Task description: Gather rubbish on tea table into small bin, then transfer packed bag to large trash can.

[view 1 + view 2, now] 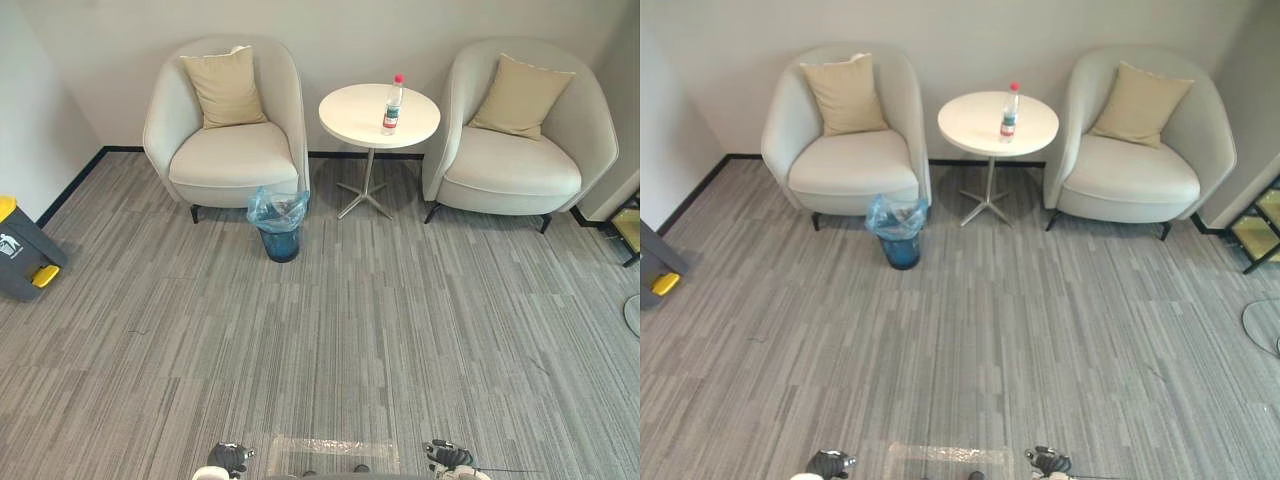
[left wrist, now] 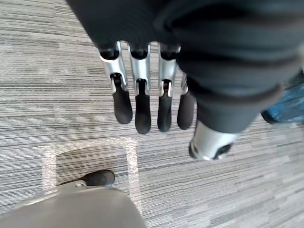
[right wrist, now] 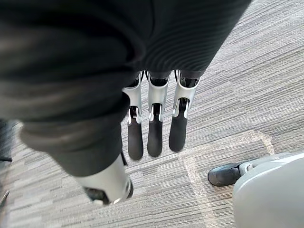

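Clear plastic bottle with a red cap and a red-and-dark label stands upright on the round white table, slightly right of the table's centre. The table is on a thin metal leg with a star foot, against the back wall between two cream armchairs, left armchair and right armchair, each with a tan cushion. Small bin is dark blue with a crumpled blue bag lining it and spilling over the rim; it sits on the floor at the left armchair's front corner, near the table foot. Large trash can, dark grey with a yellow lid and pedal, is at the far left by the wall, well apart from the bin. Grey striped carpet lies between the robot and the table, with a taped rectangle near the hands. Left hand hangs over the carpet, fingers straight, side by side with small gaps, thumb apart. Right hand is the same: fingers straight, slightly spread.
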